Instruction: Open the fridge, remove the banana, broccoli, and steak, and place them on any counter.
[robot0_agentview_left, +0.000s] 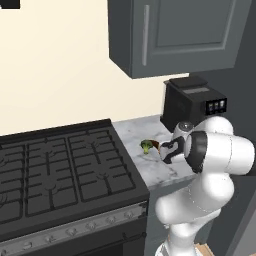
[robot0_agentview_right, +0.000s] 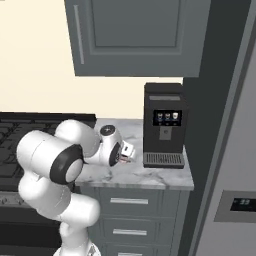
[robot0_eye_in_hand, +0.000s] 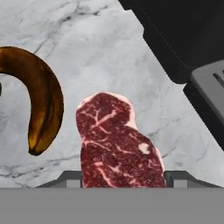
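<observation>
The steak (robot0_eye_in_hand: 118, 140), a marbled red slab, sat between the gripper's (robot0_eye_in_hand: 124, 177) two dark finger tips, which rose on either side of its lower end in the hand view; the jaws stood part-way apart around it, and whether they pressed on it could not be told. The meat hung or lay over the white-grey marbled counter (robot0_eye_in_hand: 87, 35). Just beside it, to the left in that view, lay the banana (robot0_eye_in_hand: 41, 100), brown and curved, apart from the steak and resting on the stone. A black coffee machine (robot0_eye_in_hand: 183, 39) with a grey drip tray filled the upper right corner of the hand view.

From the left base camera the broccoli (robot0_agentview_left: 146, 146) lay on the counter (robot0_agentview_left: 140, 130) near the stove's edge, with the gripper (robot0_agentview_left: 165, 151) close on its right. The black gas stove (robot0_agentview_left: 60, 170) stood to the left of the counter and the coffee machine (robot0_agentview_left: 192, 105) at the back. From the right base camera the gripper (robot0_agentview_right: 126, 153) was low over the counter (robot0_agentview_right: 150, 175), just left of the coffee machine (robot0_agentview_right: 164, 125), under a grey wall cabinet (robot0_agentview_right: 135, 35). The grey fridge (robot0_agentview_right: 230, 165) stood at the right.
</observation>
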